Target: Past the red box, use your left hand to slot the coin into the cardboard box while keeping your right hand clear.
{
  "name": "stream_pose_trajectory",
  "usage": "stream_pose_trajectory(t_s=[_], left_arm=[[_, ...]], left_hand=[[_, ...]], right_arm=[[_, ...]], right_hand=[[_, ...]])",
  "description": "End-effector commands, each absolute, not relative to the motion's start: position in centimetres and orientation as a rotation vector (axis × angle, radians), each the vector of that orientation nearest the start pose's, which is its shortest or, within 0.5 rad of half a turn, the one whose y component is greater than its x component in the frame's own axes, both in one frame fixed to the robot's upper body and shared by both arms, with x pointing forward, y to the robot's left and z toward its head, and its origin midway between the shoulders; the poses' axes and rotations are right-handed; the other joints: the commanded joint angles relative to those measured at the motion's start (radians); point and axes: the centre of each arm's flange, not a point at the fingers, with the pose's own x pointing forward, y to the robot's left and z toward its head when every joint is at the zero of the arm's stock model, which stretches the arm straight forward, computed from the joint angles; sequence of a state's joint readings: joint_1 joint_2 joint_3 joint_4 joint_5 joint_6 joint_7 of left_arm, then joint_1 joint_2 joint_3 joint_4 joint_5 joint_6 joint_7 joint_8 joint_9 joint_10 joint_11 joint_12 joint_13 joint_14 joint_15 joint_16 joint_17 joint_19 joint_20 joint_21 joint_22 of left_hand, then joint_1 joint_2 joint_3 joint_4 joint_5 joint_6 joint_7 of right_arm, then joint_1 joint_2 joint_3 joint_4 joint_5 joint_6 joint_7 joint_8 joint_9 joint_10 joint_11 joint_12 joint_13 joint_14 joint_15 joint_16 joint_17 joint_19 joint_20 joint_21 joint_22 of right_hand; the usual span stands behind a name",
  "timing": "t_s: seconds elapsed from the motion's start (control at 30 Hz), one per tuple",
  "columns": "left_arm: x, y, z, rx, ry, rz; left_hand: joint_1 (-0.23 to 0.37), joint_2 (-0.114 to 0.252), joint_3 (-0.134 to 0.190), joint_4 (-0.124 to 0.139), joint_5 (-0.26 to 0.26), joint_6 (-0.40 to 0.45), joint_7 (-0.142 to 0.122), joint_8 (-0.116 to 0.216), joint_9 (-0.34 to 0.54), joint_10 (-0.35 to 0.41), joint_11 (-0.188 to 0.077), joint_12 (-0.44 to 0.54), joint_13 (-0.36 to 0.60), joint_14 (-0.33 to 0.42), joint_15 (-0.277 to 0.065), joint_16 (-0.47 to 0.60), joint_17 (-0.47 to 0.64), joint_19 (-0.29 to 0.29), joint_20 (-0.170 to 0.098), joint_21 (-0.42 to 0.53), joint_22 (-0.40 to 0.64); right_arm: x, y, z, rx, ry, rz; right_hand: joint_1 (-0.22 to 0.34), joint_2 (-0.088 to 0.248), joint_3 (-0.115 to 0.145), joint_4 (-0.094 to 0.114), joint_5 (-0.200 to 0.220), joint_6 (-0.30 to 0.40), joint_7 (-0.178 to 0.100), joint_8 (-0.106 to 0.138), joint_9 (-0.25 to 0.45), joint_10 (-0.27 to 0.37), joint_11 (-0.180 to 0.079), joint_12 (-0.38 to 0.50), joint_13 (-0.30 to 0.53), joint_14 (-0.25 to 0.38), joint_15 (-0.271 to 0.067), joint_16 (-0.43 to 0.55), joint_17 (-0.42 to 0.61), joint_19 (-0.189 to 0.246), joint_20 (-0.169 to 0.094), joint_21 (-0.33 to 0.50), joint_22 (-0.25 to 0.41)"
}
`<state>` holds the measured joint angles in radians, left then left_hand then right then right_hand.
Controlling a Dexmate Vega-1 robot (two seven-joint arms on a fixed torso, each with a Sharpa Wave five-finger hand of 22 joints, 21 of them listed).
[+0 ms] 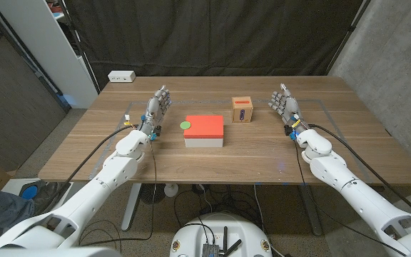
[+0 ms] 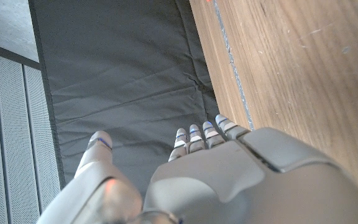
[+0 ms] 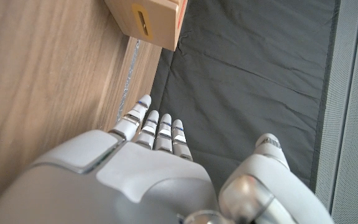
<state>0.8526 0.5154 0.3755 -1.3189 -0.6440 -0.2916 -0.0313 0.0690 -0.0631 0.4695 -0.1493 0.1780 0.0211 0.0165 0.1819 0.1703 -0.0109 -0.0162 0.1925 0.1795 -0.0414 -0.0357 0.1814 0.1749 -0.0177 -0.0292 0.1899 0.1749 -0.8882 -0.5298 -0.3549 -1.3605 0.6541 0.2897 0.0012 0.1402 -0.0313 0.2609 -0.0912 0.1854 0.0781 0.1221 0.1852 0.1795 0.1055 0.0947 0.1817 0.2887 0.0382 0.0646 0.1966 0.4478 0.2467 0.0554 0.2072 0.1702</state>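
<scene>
Fingers (image 1: 164,93) of my left hand (image 1: 157,108) are extended and slightly apart, holding nothing; the hand stands over the counter (image 1: 84,146) left of the red box (image 1: 205,128), apart from it. In the left wrist view the fingers (image 2: 199,135) line up side by side with the thumb set off from them, against the dark curtain (image 2: 123,74).

Right hand (image 1: 285,104): fingers (image 1: 282,93) also extended and apart, empty, standing at the right side of the counter, to the right of the cardboard box (image 1: 242,110) and not touching it. Right wrist view shows its fingers (image 3: 156,127) straight, with the thumb apart, and the cardboard box (image 3: 146,22) beyond them, dark slot visible in its face.

Coin (image 1: 186,126): a small green disc lying on top of the red box, at its left edge. It is on the side of the red box nearer my left hand.

Cardboard box stands farther back than the red box and a little to its right, near it but apart. A white power strip (image 1: 121,76) lies at the far left edge of the counter.
</scene>
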Motion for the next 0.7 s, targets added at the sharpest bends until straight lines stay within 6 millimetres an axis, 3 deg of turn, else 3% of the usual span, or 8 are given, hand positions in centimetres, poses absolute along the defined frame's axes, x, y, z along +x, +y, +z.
stream_pose_trajectory(t_s=[0.03, 0.27, 0.63, 0.7], left_arm=[[64.5, 28.2, -3.2, -0.005, -0.596, -0.239], [64.5, 28.4, -3.2, -0.001, -0.59, -0.242], [64.5, 28.6, -3.4, 0.023, -0.552, -0.226], [64.5, 28.7, -3.4, 0.032, -0.545, -0.228]], left_hand=[[0.013, 0.006, 0.01, -0.001, 0.004, 0.002, 0.01, 0.006, 0.005, -0.008, 0.004, 0.007, 0.004, -0.007, -0.005, 0.007, 0.004, -0.009, -0.098, 0.006, 0.002], [0.017, 0.014, 0.014, -0.002, 0.006, 0.01, 0.007, 0.009, 0.005, -0.002, 0.002, 0.009, 0.004, -0.002, -0.003, 0.008, 0.004, -0.007, -0.088, 0.007, 0.002], [0.03, 0.037, 0.031, -0.009, 0.007, 0.058, -0.014, 0.016, 0.006, 0.055, -0.005, 0.025, 0.005, 0.062, -0.008, 0.023, 0.005, 0.052, -0.024, 0.027, 0.006], [0.029, 0.037, 0.032, -0.01, 0.007, 0.068, -0.014, 0.017, 0.007, 0.067, -0.003, 0.027, 0.006, 0.087, -0.006, 0.028, 0.006, 0.072, -0.018, 0.033, 0.008]], right_arm=[[62.6, -29.0, -4.1, 0.072, -0.604, 0.183], [62.1, -28.9, -4.1, 0.063, -0.611, 0.179], [61.6, -28.5, -3.7, 0.027, -0.641, 0.173], [61.5, -28.3, -3.7, 0.022, -0.646, 0.171]], right_hand=[[0.007, 0.001, 0.007, 0.0, 0.008, 0.005, 0.031, 0.006, 0.005, 0.013, 0.004, 0.007, -0.001, 0.006, 0.006, 0.005, 0.002, 0.009, 0.0, 0.004, 0.005], [0.008, 0.003, 0.008, -0.001, 0.008, 0.007, 0.03, 0.007, 0.005, 0.017, 0.005, 0.009, -0.006, 0.007, 0.007, 0.005, -0.001, 0.011, 0.002, 0.003, 0.005], [0.014, 0.011, 0.01, -0.007, 0.008, 0.01, 0.023, 0.009, 0.005, 0.033, 0.0, 0.014, -0.021, 0.029, 0.006, 0.014, -0.01, 0.038, -0.008, 0.009, 0.005], [0.016, 0.016, 0.01, -0.01, 0.006, 0.013, 0.016, 0.01, 0.005, 0.051, 0.006, 0.02, -0.032, 0.06, 0.01, 0.025, -0.014, 0.065, 0.008, 0.015, 0.005]])
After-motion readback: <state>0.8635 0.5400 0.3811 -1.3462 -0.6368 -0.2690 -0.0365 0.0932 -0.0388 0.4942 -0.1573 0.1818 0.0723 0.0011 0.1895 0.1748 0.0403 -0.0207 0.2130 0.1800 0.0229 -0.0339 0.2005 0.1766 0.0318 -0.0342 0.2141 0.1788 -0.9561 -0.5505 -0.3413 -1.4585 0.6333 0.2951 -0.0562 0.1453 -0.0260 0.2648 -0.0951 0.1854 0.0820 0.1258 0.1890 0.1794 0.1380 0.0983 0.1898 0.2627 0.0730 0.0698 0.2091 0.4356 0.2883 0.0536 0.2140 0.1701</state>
